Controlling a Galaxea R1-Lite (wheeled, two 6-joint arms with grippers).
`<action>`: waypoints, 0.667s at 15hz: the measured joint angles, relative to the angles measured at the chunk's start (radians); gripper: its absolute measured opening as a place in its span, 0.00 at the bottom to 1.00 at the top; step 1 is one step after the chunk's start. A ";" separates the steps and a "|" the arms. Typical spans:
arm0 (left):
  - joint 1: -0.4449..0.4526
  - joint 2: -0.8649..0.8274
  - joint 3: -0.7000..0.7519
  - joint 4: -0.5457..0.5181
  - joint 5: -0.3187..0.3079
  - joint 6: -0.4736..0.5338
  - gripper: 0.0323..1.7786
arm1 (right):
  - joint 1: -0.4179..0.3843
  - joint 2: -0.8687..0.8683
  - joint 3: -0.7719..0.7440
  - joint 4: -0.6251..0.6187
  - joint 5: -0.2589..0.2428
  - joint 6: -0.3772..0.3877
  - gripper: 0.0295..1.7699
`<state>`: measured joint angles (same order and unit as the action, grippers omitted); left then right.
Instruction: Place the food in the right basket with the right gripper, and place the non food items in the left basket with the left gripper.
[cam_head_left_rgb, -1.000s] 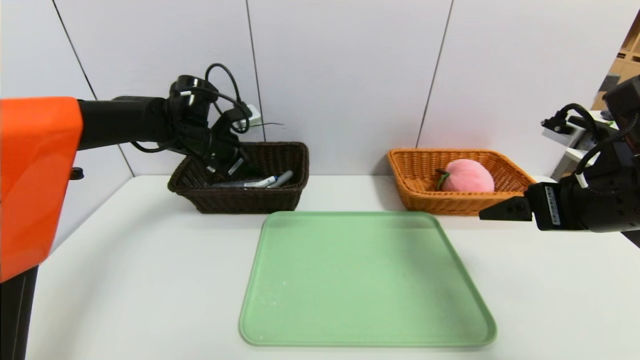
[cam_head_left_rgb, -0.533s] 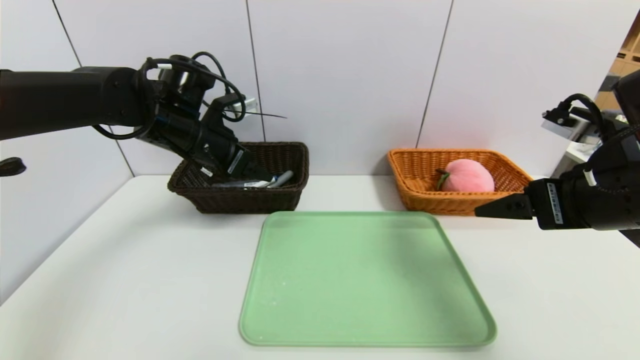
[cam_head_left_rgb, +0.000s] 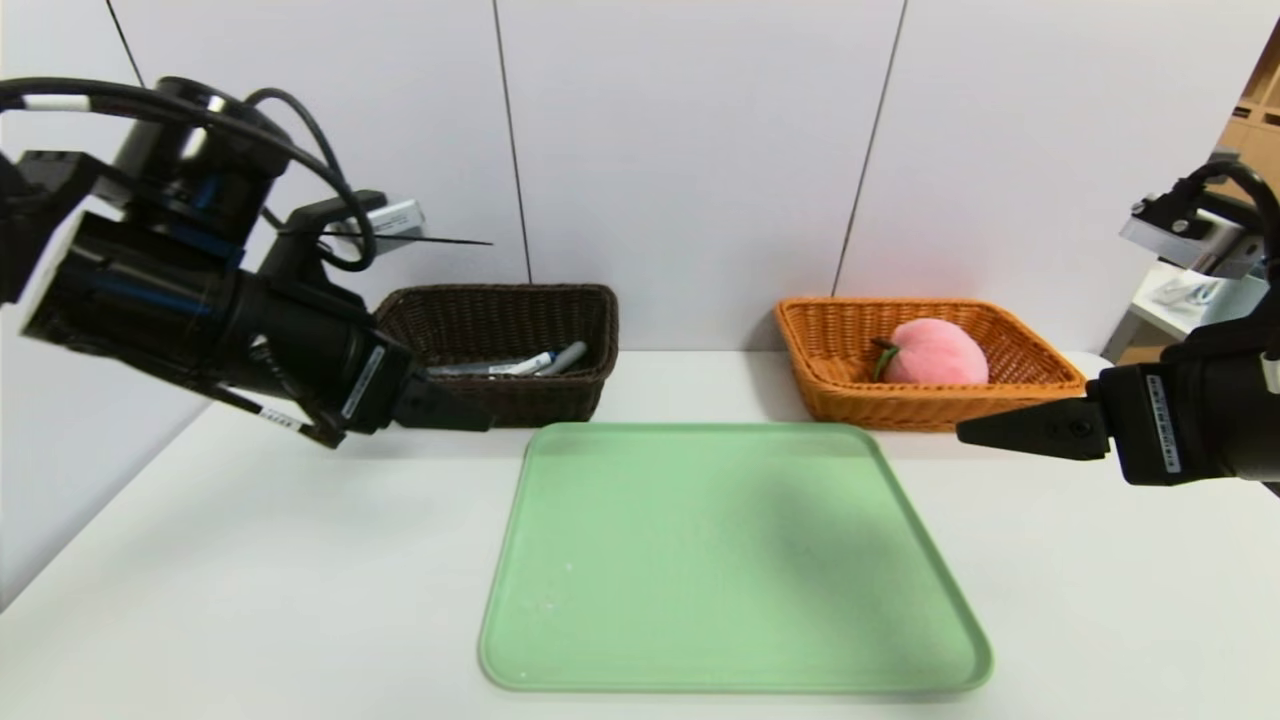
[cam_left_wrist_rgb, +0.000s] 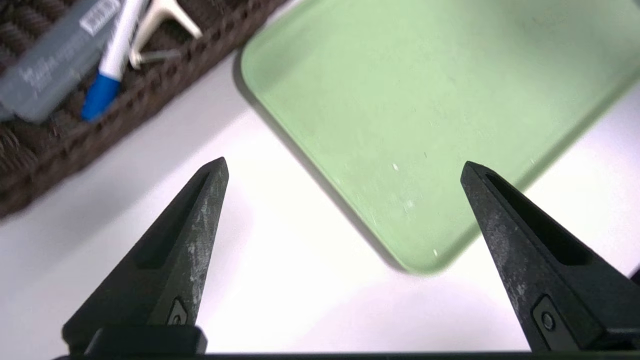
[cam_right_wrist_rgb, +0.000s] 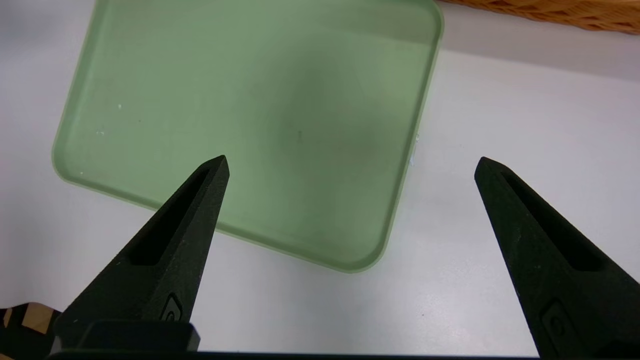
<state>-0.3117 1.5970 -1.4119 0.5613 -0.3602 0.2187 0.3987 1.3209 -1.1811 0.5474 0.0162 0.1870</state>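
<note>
My left gripper jaws spread wide, nothing held, above table before the left basket; grey case, marker, peeler lie inside it; my right gripper spread too, empty, near green tray; peach in right basket.

On the white desk a bare green tray lies in front of two baskets. The dark brown basket holds a marker and a grey case; the orange-tan basket holds the pink peach. The left gripper hangs before the brown basket, the right gripper near the orange one.
</note>
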 joint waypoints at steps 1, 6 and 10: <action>-0.002 -0.053 0.056 0.000 0.000 -0.002 0.93 | 0.007 -0.016 0.002 0.002 0.000 0.000 0.96; -0.004 -0.301 0.238 0.002 0.049 -0.049 0.94 | 0.014 -0.134 0.035 0.013 -0.005 -0.008 0.96; 0.022 -0.451 0.319 0.001 0.138 -0.050 0.95 | -0.034 -0.261 0.116 0.012 -0.003 -0.030 0.96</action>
<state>-0.2896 1.1460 -1.0926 0.5623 -0.2221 0.1691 0.3647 1.0602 -1.0647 0.5594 0.0134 0.1566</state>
